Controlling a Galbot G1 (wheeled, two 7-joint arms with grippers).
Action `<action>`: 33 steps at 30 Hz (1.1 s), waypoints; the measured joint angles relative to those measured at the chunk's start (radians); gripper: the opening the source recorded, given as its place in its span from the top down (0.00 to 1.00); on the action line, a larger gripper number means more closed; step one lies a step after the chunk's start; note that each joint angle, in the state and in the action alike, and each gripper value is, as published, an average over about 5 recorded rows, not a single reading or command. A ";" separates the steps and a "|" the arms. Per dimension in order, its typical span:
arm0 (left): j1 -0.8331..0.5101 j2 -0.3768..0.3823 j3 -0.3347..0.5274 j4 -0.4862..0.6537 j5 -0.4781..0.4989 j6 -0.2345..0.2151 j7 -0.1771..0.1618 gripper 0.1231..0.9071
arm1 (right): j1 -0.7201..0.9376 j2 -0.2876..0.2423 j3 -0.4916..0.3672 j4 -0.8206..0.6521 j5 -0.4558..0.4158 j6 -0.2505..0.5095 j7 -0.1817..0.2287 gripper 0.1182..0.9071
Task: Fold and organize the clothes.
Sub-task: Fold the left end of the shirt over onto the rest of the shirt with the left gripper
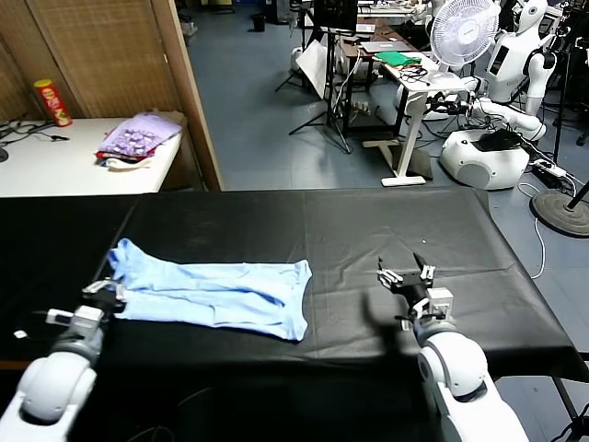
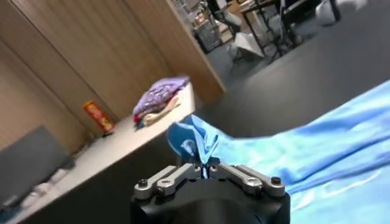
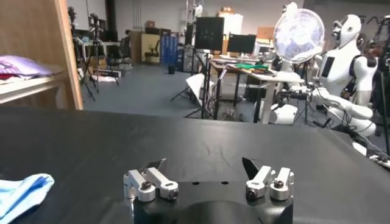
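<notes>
The light-blue T-shirt (image 1: 216,295) lies folded lengthwise into a long strip on the black table (image 1: 368,230), left of the middle. My left gripper (image 1: 109,293) sits at the shirt's left end, shut on a pinch of the fabric; in the left wrist view a raised fold of the T-shirt (image 2: 194,141) stands up from between the closed fingers of my left gripper (image 2: 206,171). My right gripper (image 1: 405,272) hovers over bare table to the right of the shirt, open and holding nothing. In the right wrist view my right gripper (image 3: 204,164) stands wide apart, with a corner of the T-shirt (image 3: 21,192) far off.
A white side table (image 1: 74,161) at the back left carries a purple pile of clothes (image 1: 138,136) and a red can (image 1: 52,101). A wooden partition (image 1: 193,92) stands behind it. Desks, a fan (image 1: 465,32) and another robot (image 1: 506,101) fill the room beyond the black table.
</notes>
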 joint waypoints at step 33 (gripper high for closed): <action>-0.110 -0.384 0.368 0.000 -0.036 -0.022 0.004 0.75 | 0.003 0.023 -0.029 -0.024 -0.031 -0.002 -0.012 0.14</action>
